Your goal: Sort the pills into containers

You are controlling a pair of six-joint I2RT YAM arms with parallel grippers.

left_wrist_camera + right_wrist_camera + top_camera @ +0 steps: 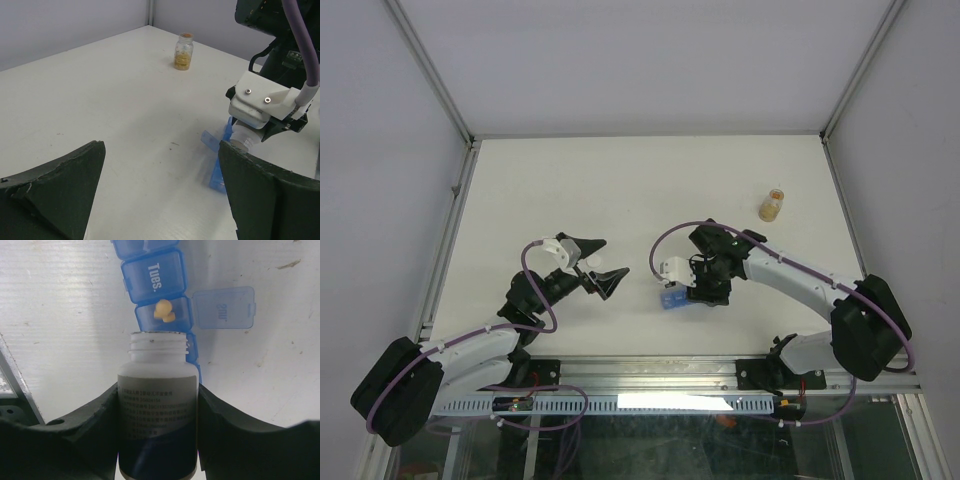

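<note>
Top external: left gripper (pixel 599 263) noted with fingers spread, nothing held, left of centre toward the near edge of the white desk (pixel 620 180); blue strip (pixel 671 299) lies mid-desk by the near edge; amber jar (pixel 773 204) stands toward the far-right corner; pale walls surround.
Left wrist: white bottle (pixel 244 141) is tipped, mouth toward the strip.
Right wrist: right gripper (pixel 159 390) is clamped on the bottle; pills (pixel 164 310) lie in the open cell beside "Tues.", just beyond the bottle mouth.

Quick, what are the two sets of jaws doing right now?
Left gripper: jaws open, holding nothing.
Right gripper: jaws closed on the white bottle.
</note>
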